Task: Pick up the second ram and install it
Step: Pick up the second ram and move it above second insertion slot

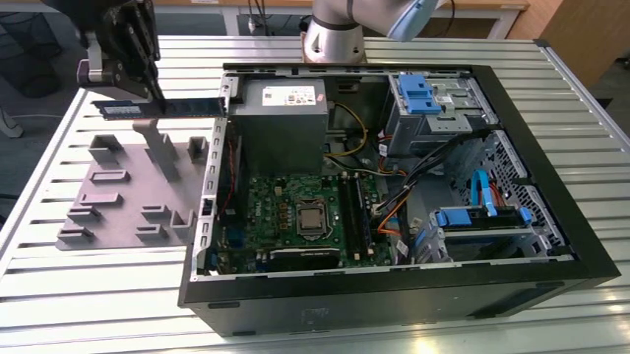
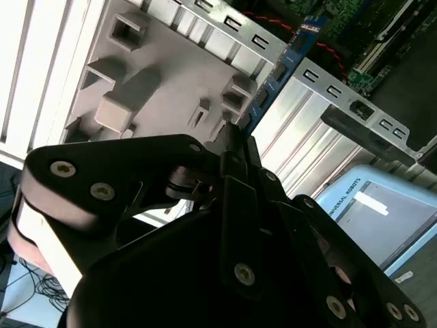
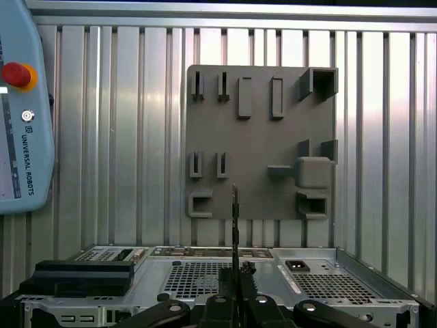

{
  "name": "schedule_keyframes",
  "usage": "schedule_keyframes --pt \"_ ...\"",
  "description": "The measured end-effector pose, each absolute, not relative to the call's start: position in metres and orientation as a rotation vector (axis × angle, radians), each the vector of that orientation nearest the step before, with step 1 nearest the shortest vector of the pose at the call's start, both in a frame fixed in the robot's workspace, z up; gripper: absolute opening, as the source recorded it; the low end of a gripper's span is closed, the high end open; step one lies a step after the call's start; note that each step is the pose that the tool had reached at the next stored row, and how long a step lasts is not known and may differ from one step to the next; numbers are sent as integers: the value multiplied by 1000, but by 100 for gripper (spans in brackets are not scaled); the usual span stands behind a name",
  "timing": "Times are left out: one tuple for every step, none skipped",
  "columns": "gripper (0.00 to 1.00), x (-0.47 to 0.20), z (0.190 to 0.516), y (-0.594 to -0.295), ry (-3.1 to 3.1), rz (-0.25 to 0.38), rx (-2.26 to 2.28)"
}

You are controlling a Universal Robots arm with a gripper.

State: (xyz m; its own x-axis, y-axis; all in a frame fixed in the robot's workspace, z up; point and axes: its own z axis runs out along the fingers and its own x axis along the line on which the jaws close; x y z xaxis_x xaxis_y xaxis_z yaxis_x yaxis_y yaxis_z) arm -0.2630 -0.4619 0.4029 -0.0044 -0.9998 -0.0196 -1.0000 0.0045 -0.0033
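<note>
Printed matter is noted in 3 places.

1. In the first wrist view, the teach pendant carries 1 line of dark lettering running along its pale blue casing. The same line appears on its casing in the second wrist view.
2. In the exterior view, a white label sits on the grey power supply. Its print is too small to make out.
3. The second ram bears a small pale label, likewise illegible.

The second ram, a thin, long blue-green memory stick with black chips, hangs level and on edge above the grey plastic fixture plate. The gripper pinches it. Edge-on in the first wrist view, it is a dark sliver.
</note>
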Motion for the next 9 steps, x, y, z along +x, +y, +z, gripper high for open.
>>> schedule_keyframes --pt "14 -262 403 -462 2215 18 -2205" --pt "14 -262 403 -462 2215 18 -2205" --pt "14 -261 403 -462 2215 18 -2205" --pt "14 -260 403 -462 2215 18 -2205" --pt "14 -259 403 -462 2215 18 -2205" --pt "14 -259 403 -462 2215 18 -2205" --pt "14 -258 403 -462 2215 18 -2205" --pt "14 -257 403 -462 2215 18 -2205" --pt "14 -257 403 -462 2215 18 -2205"
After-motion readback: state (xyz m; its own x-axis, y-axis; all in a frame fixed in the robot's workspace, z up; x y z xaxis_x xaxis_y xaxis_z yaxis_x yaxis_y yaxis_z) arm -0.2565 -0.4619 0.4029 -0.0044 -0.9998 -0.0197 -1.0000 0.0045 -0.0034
